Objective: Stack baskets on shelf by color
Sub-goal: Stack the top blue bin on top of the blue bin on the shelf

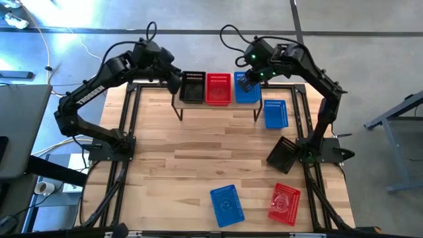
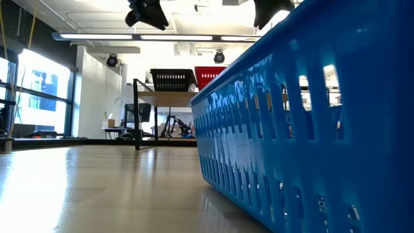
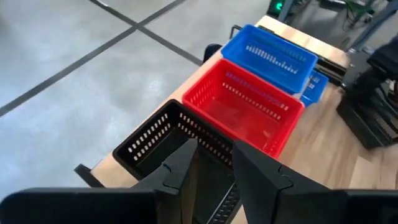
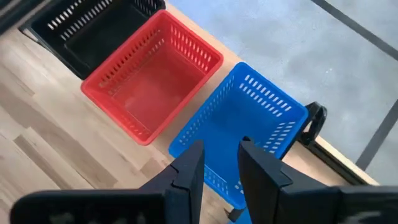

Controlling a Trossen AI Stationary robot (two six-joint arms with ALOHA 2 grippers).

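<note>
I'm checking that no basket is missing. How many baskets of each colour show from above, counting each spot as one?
Black baskets: 2
Red baskets: 2
Blue baskets: 3
Total: 7. Any nested inside those on the shelf cannot be told.

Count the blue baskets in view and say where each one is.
3 visible: one blue basket on the shelf at its right end, one on the table just right of the shelf, one upright near the front edge. Nested baskets may be hidden.
</note>
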